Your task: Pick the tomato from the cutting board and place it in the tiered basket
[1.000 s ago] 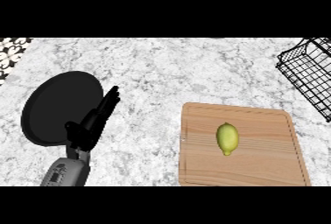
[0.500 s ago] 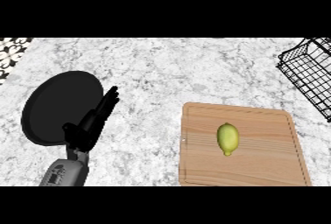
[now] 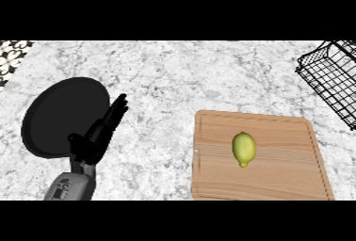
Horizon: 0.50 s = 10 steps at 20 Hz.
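In the head view, a rectangular cutting board (image 3: 261, 157) of pale wood is seen, with rounded corners, a fine straight grain and a shallow groove running just inside its edge. It is laid flat on the counter (image 3: 181, 80), and its near side is cut off by the lower limit of the view. On the board, slightly left of its middle, an oval yellow-green fruit (image 3: 243, 148) is laid lengthwise, smooth-skinned and ending in a small point at its near end; it is shaped and coloured more like a lemon than a tomato. It is touched by nothing.

The counter is finished in a mottled grey and white stone pattern, matt and even. At the far left corner, well away from the board, a small patch of black and white patterned tile (image 3: 12, 49) is shown.

Up and to the right of the board, a black wire basket (image 3: 332, 77) is seen, built of a thin square mesh; only its left part is in view, and it is kept apart from the board by a strip of bare counter.

Left of the board, a round matt black plate (image 3: 55, 117) is laid on the counter. The left hand (image 3: 97, 136) is shown over its right edge, at the end of a grey forearm (image 3: 69, 187), with its black fingers (image 3: 115, 110) held straight and close together, pointing away from the viewer; nothing is held in them. The strip of counter between this hand and the board is bare. The right hand is not shown.
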Tool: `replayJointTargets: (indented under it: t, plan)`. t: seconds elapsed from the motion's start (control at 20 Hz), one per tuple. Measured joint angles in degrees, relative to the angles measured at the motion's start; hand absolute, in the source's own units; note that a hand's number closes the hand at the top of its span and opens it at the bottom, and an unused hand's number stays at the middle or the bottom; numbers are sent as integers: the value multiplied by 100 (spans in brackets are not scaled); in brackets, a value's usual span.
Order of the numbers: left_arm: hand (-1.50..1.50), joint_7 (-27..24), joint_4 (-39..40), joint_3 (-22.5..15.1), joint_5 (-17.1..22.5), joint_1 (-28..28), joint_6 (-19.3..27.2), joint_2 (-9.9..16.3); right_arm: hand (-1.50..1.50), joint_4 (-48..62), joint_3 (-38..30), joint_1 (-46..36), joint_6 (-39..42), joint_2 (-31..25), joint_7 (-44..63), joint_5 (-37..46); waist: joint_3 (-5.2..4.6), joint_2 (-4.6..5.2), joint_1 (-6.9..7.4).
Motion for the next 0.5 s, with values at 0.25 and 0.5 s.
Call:
replayJointTargets:
  t: [0.25,0.5]
  plan:
    - [0,23,-55,0,-19,31,-47,32,-150,43,-313,-34,-360,-34,-127,-263,-1,-9,-30]
    - [0,2,-90,5,-40,76,-23,10,-150,-74,-194,73,-1225,-366,-228,19,-6,-16,-60]
